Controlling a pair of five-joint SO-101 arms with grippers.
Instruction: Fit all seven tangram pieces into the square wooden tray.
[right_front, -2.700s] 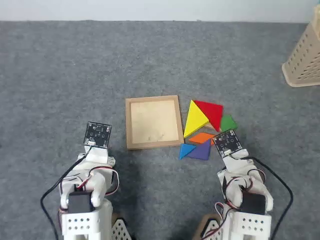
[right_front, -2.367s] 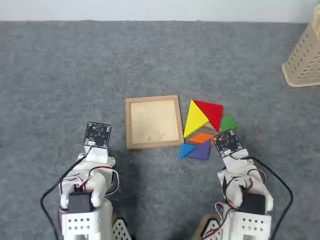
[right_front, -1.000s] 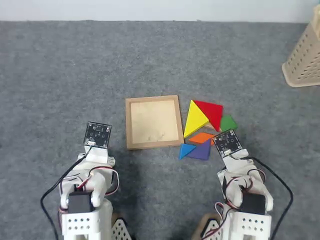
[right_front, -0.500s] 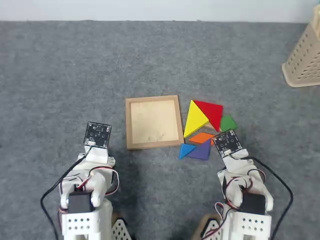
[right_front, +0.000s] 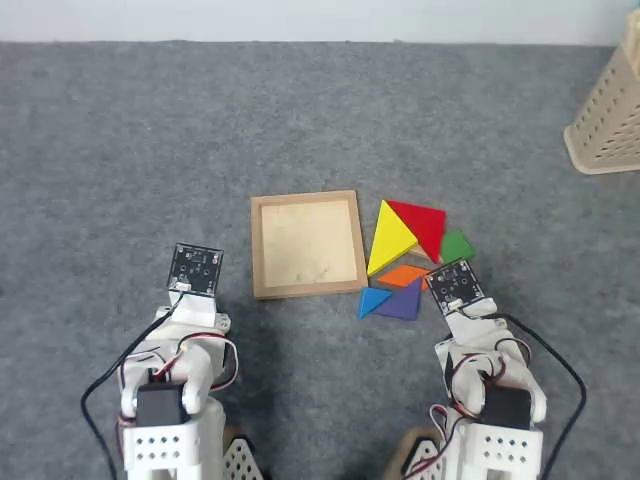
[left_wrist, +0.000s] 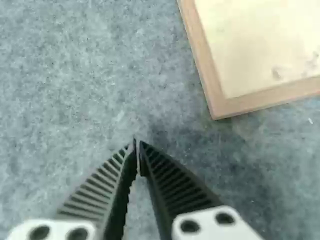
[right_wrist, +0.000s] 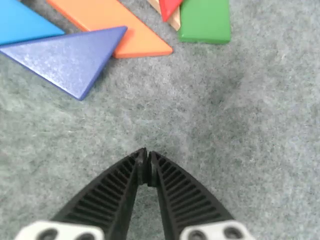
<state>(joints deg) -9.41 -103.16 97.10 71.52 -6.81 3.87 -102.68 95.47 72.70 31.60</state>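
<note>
On grey carpet (right_front: 150, 130) lies the wooden tray (right_front: 257, 246).

One tray (right_front: 258, 250), perhaps seven pieces (right_front: 390, 238)

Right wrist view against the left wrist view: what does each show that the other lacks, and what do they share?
Right wrist view, not the left: the blue triangle, purple triangle, orange piece, green piece and a red tip, all lying ahead of the shut right gripper. Left wrist view, not the right: a corner of the wooden tray, with no piece in that part, ahead of the shut left gripper. Shared: grey carpet, and each view's own gripper closed on nothing.
</note>
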